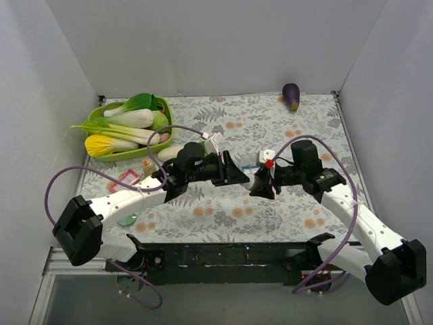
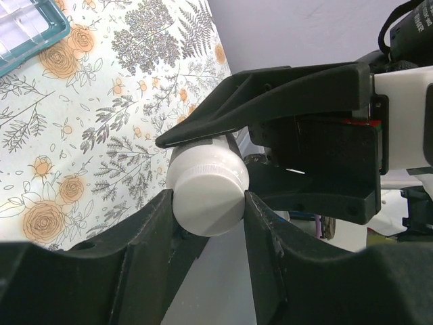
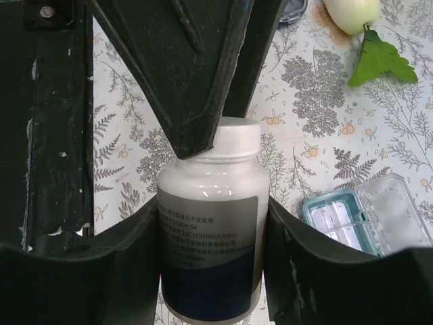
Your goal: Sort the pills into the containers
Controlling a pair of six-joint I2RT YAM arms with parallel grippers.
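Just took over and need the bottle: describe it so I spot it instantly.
Mid-table on the floral cloth, the left tool and right tool meet. Gripped between them is the white bottle. Only it has a white cap and a grey-blue printed label.

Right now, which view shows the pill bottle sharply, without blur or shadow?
Right wrist: pill bottle sharp, label print dim but readable in part. Left wrist: its white cap in focus, no glare, soft shadow across it. Top external: too small to judge.
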